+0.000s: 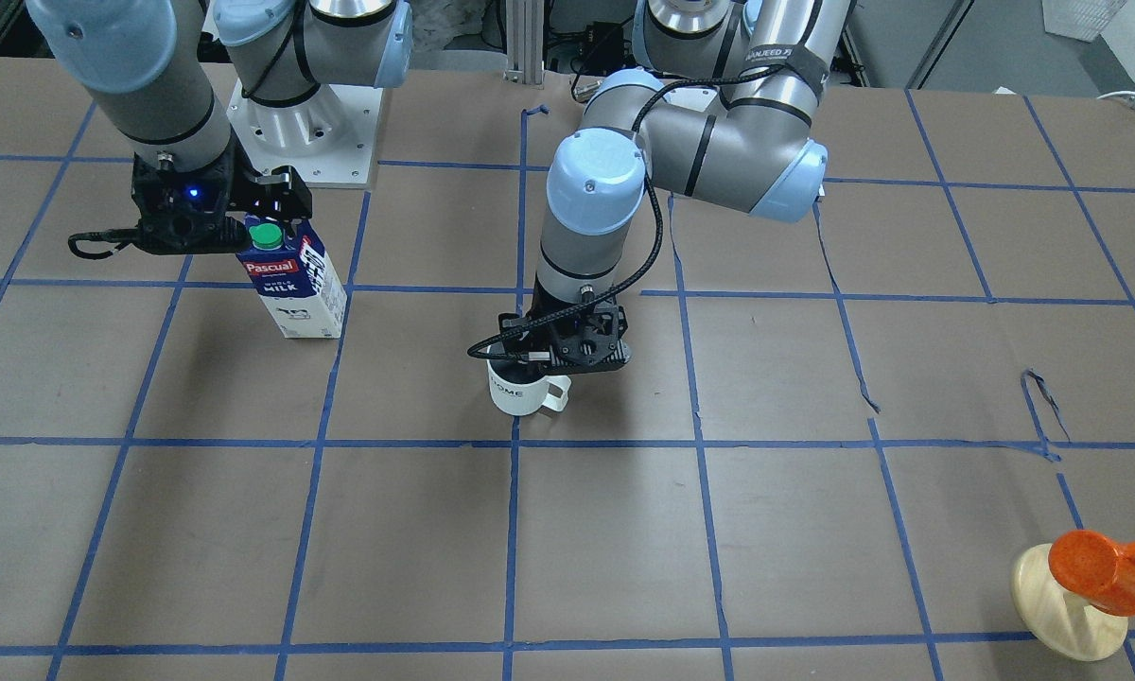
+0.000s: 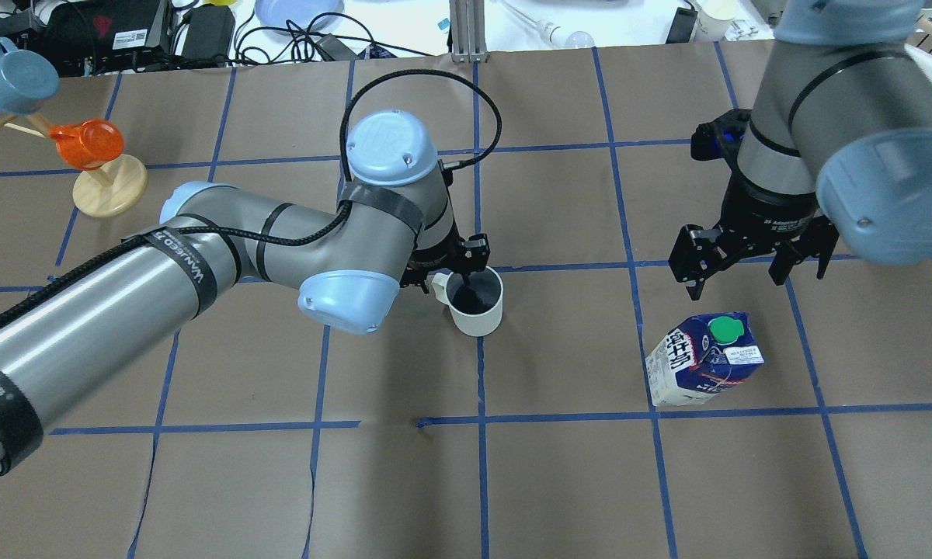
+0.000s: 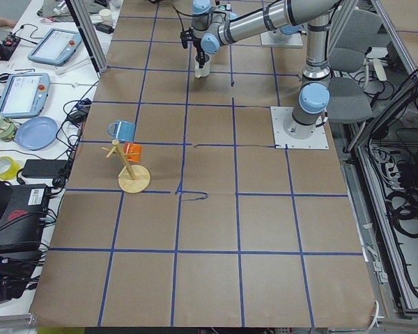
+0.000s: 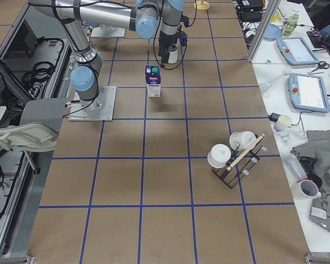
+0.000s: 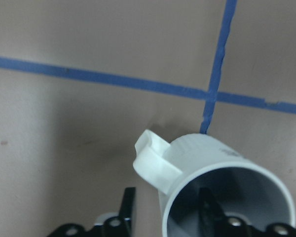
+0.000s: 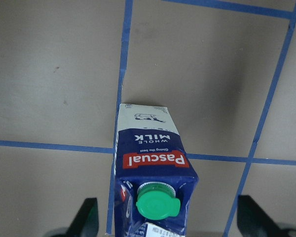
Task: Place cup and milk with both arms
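Observation:
The white cup (image 1: 520, 392) stands on the table near the centre, marked "HOME", and also shows in the overhead view (image 2: 478, 310). My left gripper (image 1: 567, 355) is down over its rim. In the left wrist view the gripper (image 5: 166, 197) has one finger inside the cup (image 5: 222, 163) and one outside by the handle, with a gap at the outer wall, so it is open. The blue and white milk carton (image 1: 293, 284) stands upright. My right gripper (image 2: 745, 268) hovers just above it, open and empty. The right wrist view shows the carton (image 6: 153, 163) between the spread fingers.
A pale wooden stand (image 2: 109, 182) holding an orange cup and a blue cup (image 2: 15, 74) is at the table's far left corner. A rack with white mugs (image 4: 234, 154) stands at the right end. The arms' base plate (image 1: 303, 123) is behind the milk.

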{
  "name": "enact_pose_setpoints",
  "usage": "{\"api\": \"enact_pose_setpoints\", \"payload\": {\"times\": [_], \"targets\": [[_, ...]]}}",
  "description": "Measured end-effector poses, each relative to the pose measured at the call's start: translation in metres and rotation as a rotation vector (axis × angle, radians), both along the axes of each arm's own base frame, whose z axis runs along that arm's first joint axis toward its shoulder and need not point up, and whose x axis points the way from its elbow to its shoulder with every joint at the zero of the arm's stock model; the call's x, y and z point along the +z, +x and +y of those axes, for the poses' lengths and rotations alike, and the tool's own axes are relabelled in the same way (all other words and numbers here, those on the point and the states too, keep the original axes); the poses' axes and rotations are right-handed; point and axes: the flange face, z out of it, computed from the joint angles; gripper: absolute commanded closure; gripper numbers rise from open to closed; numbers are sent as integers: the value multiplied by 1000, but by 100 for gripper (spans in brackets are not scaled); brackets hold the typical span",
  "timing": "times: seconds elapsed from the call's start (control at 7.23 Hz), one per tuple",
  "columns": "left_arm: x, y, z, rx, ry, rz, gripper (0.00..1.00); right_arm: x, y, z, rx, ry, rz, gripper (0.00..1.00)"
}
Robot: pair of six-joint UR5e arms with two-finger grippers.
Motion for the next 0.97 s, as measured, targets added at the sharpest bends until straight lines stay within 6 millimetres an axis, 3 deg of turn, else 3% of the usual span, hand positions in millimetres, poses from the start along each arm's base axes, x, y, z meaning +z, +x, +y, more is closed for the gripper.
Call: {"api": "enact_pose_setpoints", "payload": {"times": [0.14, 0.41, 0.55, 0.69, 0.97], "targets": [[32, 30, -15, -25, -18, -21, 5, -14, 0, 4, 5, 15, 0, 4], [103, 114, -34, -95, -27, -47, 4, -43, 1, 16, 14, 65, -4, 8], [137, 141, -30, -103, -20, -49, 6, -55, 1, 21, 18, 80, -4, 17], [167, 162, -26, -104, -15, -49, 7, -64, 1, 25, 20, 93, -4, 37], [207, 191, -26, -112, -17, -49, 7, -70, 1, 28, 20, 103, -4, 63]]}}
